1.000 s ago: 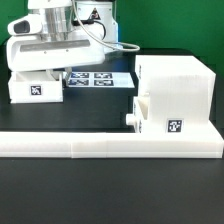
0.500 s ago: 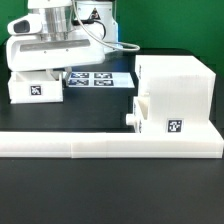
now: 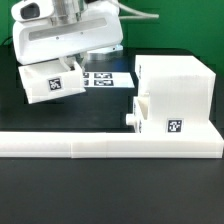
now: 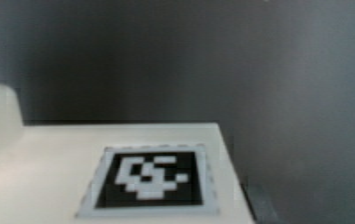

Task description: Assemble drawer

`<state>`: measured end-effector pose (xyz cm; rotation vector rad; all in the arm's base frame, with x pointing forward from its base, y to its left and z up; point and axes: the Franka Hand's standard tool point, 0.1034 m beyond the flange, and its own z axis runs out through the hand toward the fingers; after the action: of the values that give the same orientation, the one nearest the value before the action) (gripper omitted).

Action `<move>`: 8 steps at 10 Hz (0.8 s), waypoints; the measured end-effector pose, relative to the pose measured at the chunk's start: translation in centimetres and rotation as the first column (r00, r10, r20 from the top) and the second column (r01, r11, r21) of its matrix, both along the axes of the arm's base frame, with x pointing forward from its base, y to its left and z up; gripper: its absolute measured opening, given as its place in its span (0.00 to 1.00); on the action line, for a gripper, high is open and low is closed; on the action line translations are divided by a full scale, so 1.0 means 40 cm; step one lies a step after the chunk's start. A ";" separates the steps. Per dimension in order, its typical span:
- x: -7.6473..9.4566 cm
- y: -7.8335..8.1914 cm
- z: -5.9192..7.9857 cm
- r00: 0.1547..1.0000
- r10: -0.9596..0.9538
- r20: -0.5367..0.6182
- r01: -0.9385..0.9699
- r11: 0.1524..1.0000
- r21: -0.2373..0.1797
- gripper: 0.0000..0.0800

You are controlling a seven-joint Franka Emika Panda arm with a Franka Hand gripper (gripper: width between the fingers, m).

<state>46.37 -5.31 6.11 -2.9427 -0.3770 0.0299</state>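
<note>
**benchbuilder:** How far along is the drawer build?

**me:** Roughly halfway, I'd guess. The big cubic housing (image 3: 178, 92) sits on the desk (image 3: 110, 190) at the exterior view's right, pushed up against the long white border rail (image 3: 108, 143). One small tray (image 3: 150, 114) already looks slotted into its lower front, with the knob (image 3: 130, 118) poking out toward the left and a tag showing on its near face. I can't tell whether it's fully seated or sticking out a bit.

**benchbuilder:** And the second tray?

**me:** That's the one at the exterior view's left (image 3: 50, 82). It's tilted, tag facing the camera, tucked right under my arm and seemingly off the desk. My tool's fingers show below the wrist housing in that view, though the wrist view only shows a flat white surface with a tag (image 4: 153, 175) up close, no fingers. Still, the tool is clenched on the tray. The tilt fits with that: I'm carrying it.

**benchbuilder:** What's left?

**me:** Bring that tray over to the housing, line it up with the free slot above the first tray, and slide it in. The marker board (image 3: 104, 78) lies farther back, just beside the lifted tray, so nothing blocks the path.
</note>
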 end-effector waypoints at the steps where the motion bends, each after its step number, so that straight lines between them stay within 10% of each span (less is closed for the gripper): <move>1: -0.006 -0.005 -0.009 1.000 -0.006 0.013 0.006 1.000 -0.006 0.06; 8: 0.028 0.009 -0.014 0.773 0.628 0.084 -0.625 0.778 -0.064 0.06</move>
<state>47.48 -4.95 5.56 -2.7004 -1.3719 -0.0275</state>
